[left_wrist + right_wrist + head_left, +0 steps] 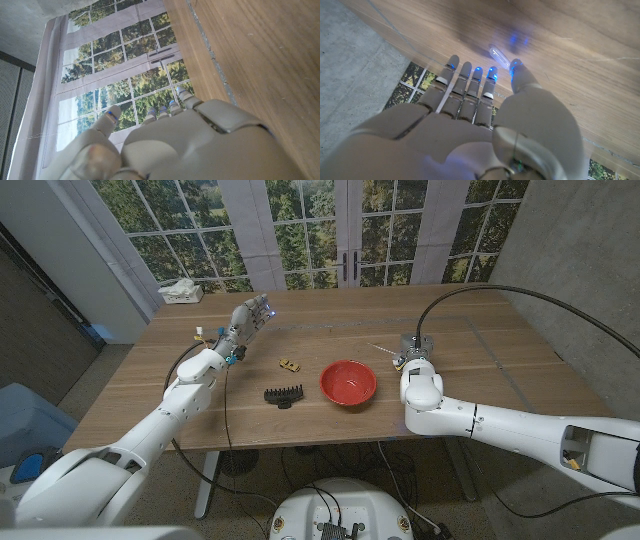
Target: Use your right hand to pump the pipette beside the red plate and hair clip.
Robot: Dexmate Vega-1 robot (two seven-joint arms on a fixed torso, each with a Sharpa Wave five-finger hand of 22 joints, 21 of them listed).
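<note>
The fingers (470,82) of the right hand (412,351) are held straight and close together with nothing pinched, just above the pipette (499,55), a small clear rounded tube lying on the smooth wooden counter (480,350) near the glossy red plate (348,382). Such a slippery, light tube could be pushed away or rolled if it is touched from the side, and the black toothed clip (284,394) lies beyond the plate.

No readable text in any view.
No letters, numbers, brand marks or signs can be made out on the wooden table (480,370), on the red plate (348,382), or on the white box (181,291) at the table's far corner, about ten o'clock from the plate; that box is too small to show any print.
</note>
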